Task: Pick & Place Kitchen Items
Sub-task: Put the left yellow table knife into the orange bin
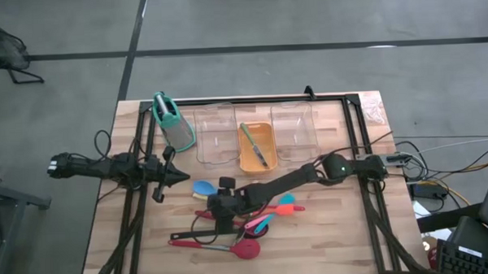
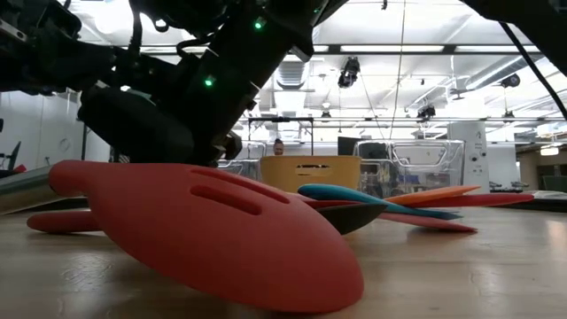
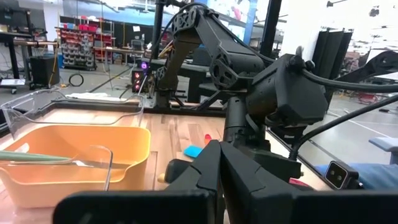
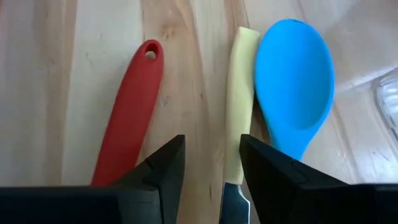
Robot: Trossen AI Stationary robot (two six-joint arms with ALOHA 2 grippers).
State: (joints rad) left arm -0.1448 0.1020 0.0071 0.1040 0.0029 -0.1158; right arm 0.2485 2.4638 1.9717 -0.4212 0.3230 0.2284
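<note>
Black fingers of the right gripper (image 4: pixel 210 163) stand slightly apart, holding nothing, low over bare wood between a red handle (image 4: pixel 127 124) on one side and a pale yellow handle (image 4: pixel 239 106) lying against the blue spoon (image 4: pixel 293 84) on the other. The left gripper (image 1: pixel 180 177) waits at the table's left, fingers pressed together.
</note>
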